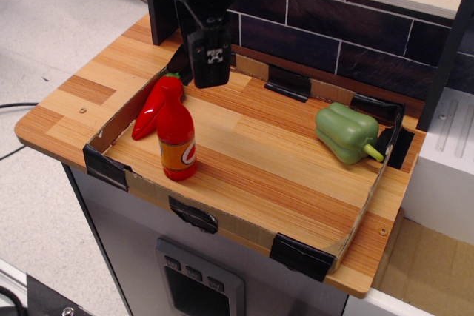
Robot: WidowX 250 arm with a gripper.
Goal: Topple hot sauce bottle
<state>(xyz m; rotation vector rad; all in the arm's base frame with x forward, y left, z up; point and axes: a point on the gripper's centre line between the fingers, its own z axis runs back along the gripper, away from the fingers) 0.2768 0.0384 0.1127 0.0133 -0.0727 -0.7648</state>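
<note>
Red plastic is what you are aiming for: the hot sauce bottle (177, 140) is standing upright near the front left of the wooden tray (244, 227), its orange label facing the camera. It is sitting just inside the low cardboard wall, with bare wood opening to its right, so you are getting free space for it to fall that way. Falling left or back, it would be meeting obstacles.

Just behind it, and looking as if it is touching it, the red chili pepper (154, 104) is leaning along the left wall, green stem pointing away. That is putting a soft stop behind the bottle, so a push from the rear left is probably working better than one from the front.

Farther right, the green bell pepper (346, 132) is lying well apart, by the right-hand wall, out of your path.

Farther back, the gripper (209, 61) is hanging above the rear left of the tray, behind and a little right of the bottle, clear of everything. You are seeing it edge-on, so whether its fingers are spread or closed I cannot tell. It is carrying nothing visible.

Behind it all, the dark brick backsplash (333, 42) is closing off the rear. The bottle is not yet toppled.
</note>
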